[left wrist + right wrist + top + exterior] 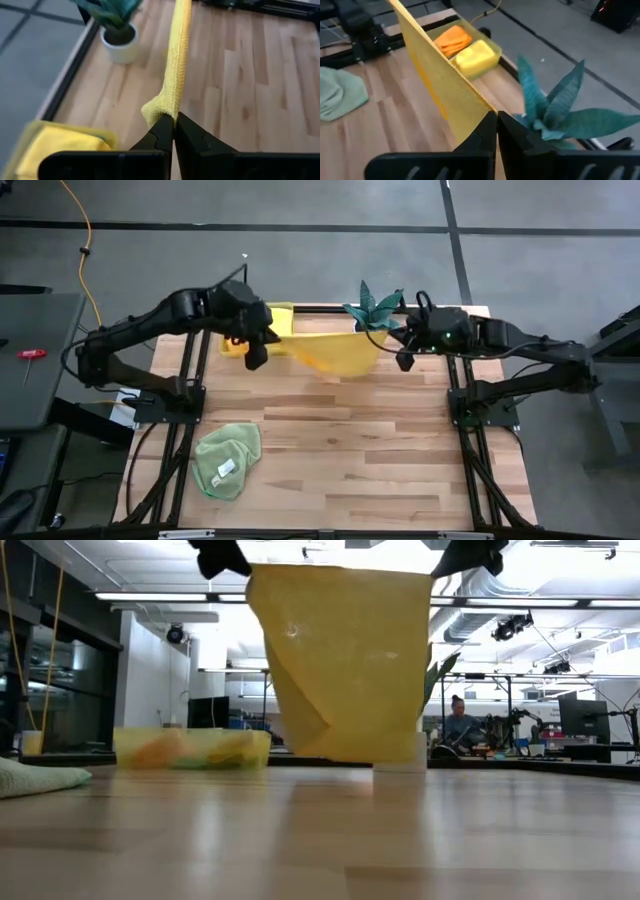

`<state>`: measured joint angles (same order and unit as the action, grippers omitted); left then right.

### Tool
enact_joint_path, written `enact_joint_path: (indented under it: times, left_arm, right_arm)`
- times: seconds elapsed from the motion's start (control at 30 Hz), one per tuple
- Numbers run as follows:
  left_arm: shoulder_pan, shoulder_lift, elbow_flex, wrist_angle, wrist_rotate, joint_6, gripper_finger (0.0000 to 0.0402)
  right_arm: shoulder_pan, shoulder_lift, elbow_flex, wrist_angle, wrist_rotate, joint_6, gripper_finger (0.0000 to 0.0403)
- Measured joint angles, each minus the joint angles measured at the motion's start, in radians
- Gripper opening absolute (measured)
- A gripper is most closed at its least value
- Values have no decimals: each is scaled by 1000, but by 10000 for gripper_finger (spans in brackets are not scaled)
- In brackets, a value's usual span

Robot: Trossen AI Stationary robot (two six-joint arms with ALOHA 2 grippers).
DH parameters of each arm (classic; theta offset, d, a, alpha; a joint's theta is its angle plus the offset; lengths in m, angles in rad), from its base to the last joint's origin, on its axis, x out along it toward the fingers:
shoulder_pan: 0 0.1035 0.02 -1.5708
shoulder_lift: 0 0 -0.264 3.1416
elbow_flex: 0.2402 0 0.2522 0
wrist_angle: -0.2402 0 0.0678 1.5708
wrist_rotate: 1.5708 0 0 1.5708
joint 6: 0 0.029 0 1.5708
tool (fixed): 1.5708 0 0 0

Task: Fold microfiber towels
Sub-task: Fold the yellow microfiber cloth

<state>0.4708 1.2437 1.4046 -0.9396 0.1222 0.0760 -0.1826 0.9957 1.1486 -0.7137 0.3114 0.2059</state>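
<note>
Wooden tabletop (330, 450) below, I've both hands — left hand (173, 131), right hand (497, 131) — pinching the yellow towel's (345, 660) top corners; either thin pinch could slip, dropping it crumpled.

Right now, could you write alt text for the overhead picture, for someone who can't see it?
Seen from above, two dark robot arms hold a yellow microfiber towel stretched between them over the far end of a wooden table, the left gripper and right gripper each shut on a corner. A crumpled light green towel lies nearer, with a teal-leaved potted plant at the back.
</note>
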Motion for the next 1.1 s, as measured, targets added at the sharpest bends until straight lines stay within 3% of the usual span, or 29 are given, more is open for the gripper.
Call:
enact_joint_path:
  times: [0.2,0.3,0.43,0.53,0.6,0.77,0.8,0.93,1.1]
  left_arm:
    - [14,36,102,-32,-43,217,0]
    - [-14,35,114,-65,-104,419,0]
    - [-48,36,114,-130,-97,527,0]
    - [-84,48,114,-135,-215,541,0]
    - [-92,59,113,-139,-221,518,0]
    - [-92,72,113,-148,117,388,0]
    - [-93,72,113,-132,109,385,0]
    - [-88,73,113,-106,-98,435,0]
    - [-49,74,113,-106,-85,494,0]
  right_arm:
    - [-1,4,29,6,-3,-57,0]
    - [34,5,29,12,-5,-75,0]
    - [71,5,29,6,3,-54,0]
    - [95,5,29,-7,28,-53,0]
    - [95,6,29,-16,21,-39,0]
    - [96,6,29,-37,-14,-15,0]
    - [96,6,29,-55,7,-3,0]
    - [76,7,29,-97,17,-4,0]
    - [50,7,29,-107,8,-46,0]
